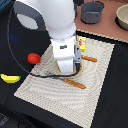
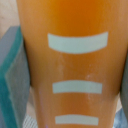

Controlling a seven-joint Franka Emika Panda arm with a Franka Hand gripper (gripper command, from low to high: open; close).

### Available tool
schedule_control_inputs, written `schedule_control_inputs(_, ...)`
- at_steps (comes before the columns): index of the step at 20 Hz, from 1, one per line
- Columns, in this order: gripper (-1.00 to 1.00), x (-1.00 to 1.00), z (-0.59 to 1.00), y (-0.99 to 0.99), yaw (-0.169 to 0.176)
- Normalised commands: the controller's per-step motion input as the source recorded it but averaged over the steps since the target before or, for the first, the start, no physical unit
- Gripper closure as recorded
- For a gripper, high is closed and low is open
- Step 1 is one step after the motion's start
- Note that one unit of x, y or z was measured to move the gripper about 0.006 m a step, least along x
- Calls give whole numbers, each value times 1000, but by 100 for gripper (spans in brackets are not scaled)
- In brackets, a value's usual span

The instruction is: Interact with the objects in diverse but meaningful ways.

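An orange ridged block with white stripes [image 2: 75, 65] fills the wrist view, and a grey-teal finger pad [image 2: 12, 80] presses against its side. My gripper [image 1: 68, 69] is low over the woven placemat [image 1: 45, 85], mostly hidden by the arm, and shut on the block; a bit of the block [image 1: 64, 74] shows under it. A red tomato-like fruit [image 1: 33, 58] sits at the mat's edge toward the exterior view's left. A yellow banana [image 1: 10, 78] lies on the black table. A small yellow box [image 1: 81, 43] lies just behind the arm.
An orange-handled utensil [image 1: 75, 83] lies on the mat in front of the gripper and another [image 1: 90, 59] beside it. A grey pot [image 1: 92, 11] and a tan bowl [image 1: 123, 17] stand at the back. A black cable [image 1: 42, 75] crosses the mat.
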Motion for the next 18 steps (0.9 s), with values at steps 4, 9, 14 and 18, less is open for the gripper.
schedule_control_inputs(4, -100, 57, 168, 141, 0)
schedule_control_inputs(9, -100, 92, 692, 174, 0)
schedule_control_inputs(14, -100, -131, 853, 94, 0)
schedule_control_inputs(18, -100, -510, 782, 24, -23)
